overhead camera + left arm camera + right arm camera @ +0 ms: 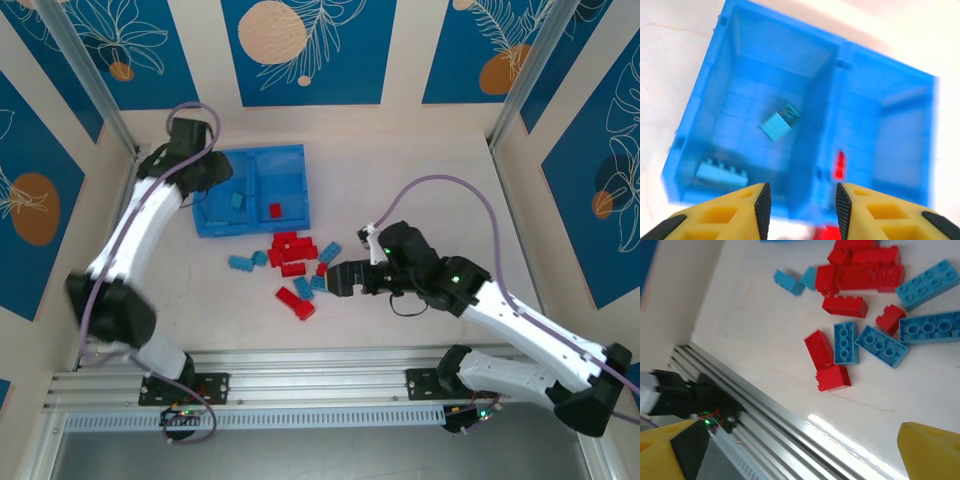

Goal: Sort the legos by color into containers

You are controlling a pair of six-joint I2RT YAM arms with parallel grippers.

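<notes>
Nearest the lens in the left wrist view, the left gripper (802,205) hangs over the near wall of the tray (710,95). We find its yellow fingers parted by a moderate gap, with nothing between the black pads. Below it, the tray's left compartment holds a teal brick (780,125), tilted and blurred, so we cannot tell whether it rests on the floor. A second teal brick (722,175) lies in that compartment's corner closest to the gripper. The right compartment holds one red brick (840,165), near the middle wall.

The right gripper (807,450) is spread wide and carries nothing. It hovers over the table (755,325), just beside the loose legos (845,342), which lie in a mixed red and teal scatter between the tray and the aluminium rail (765,415). In the top view, we note this scatter just off the tray's near right corner, with several red bricks bunched together and teal ones at the edges.
</notes>
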